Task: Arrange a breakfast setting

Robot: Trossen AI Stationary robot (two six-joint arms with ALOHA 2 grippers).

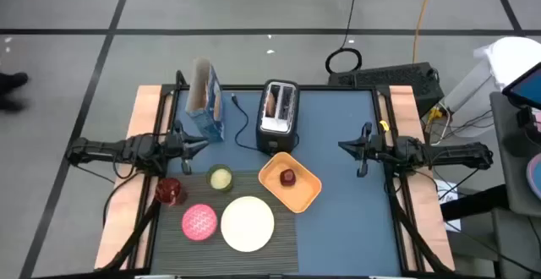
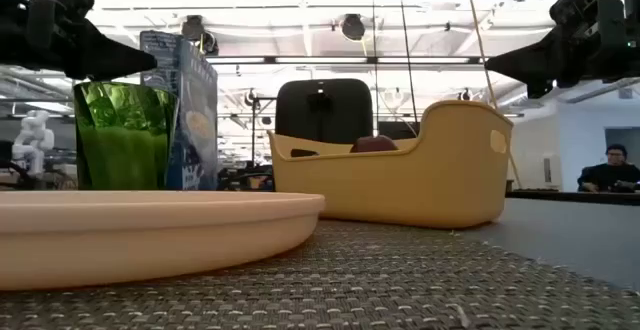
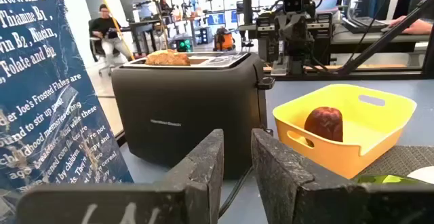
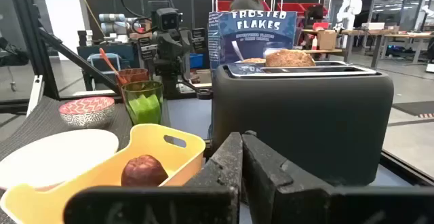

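The dark ribbed placemat (image 1: 287,237) lies at the table's near edge. On it are the white plate (image 1: 248,223), the pink bowl (image 1: 199,221), the green cup (image 1: 221,177) and the red glass (image 1: 170,191). The red-handled spoon (image 4: 107,58) stands in the glass. The toast slice (image 4: 289,58) sticks up from a slot of the toaster (image 1: 279,117). My left gripper (image 1: 198,142) hovers left of the toaster with a narrow gap between its fingers and is empty. My right gripper (image 1: 345,147) hovers right of the toaster, shut and empty.
A yellow tray (image 1: 290,181) holding a dark red fruit (image 1: 288,177) sits in front of the toaster, partly on the placemat. The blue cereal box (image 1: 205,101) stands at the far left. The toaster's cord (image 1: 243,118) runs beside it. People sit in the room beyond.
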